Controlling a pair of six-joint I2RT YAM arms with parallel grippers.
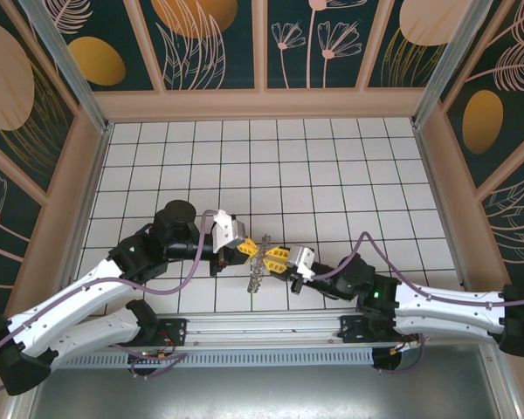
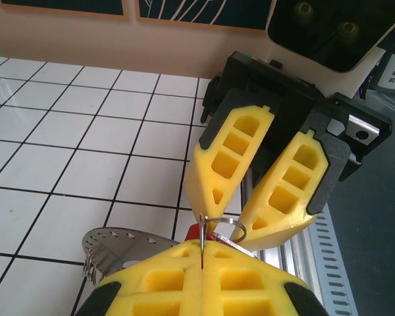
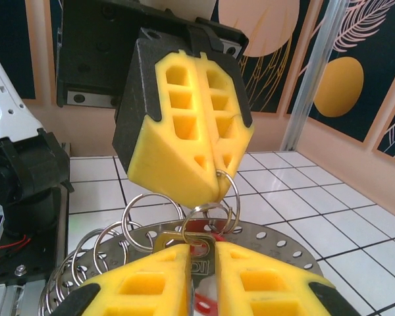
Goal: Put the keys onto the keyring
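My left gripper (image 3: 214, 181) pinches a thin wire loop (image 3: 229, 197) on the flat, holey grey keyring (image 3: 283, 247), my right gripper (image 3: 201, 258) squeezes the small key (image 3: 184, 242), red-headed from the left wrist

Keyring (image 1: 256, 275) is between left gripper (image 1: 249, 251) and right gripper (image 1: 275, 259) (near table's (image 1: 332, 175) front edge).

Foreground: the key (image 3: 184, 242), small, with a pale metal bow, a hole and red beside it (image 2: 194, 232), stands upright, pinched between the right fingers (image 3: 145, 289). Behind it is the keyring (image 3: 276, 243), a flat grey disc, roughly upright, its pierced rim hung with wire split rings (image 3: 148, 220). One ring is clamped in the left fingers (image 3: 178, 158).
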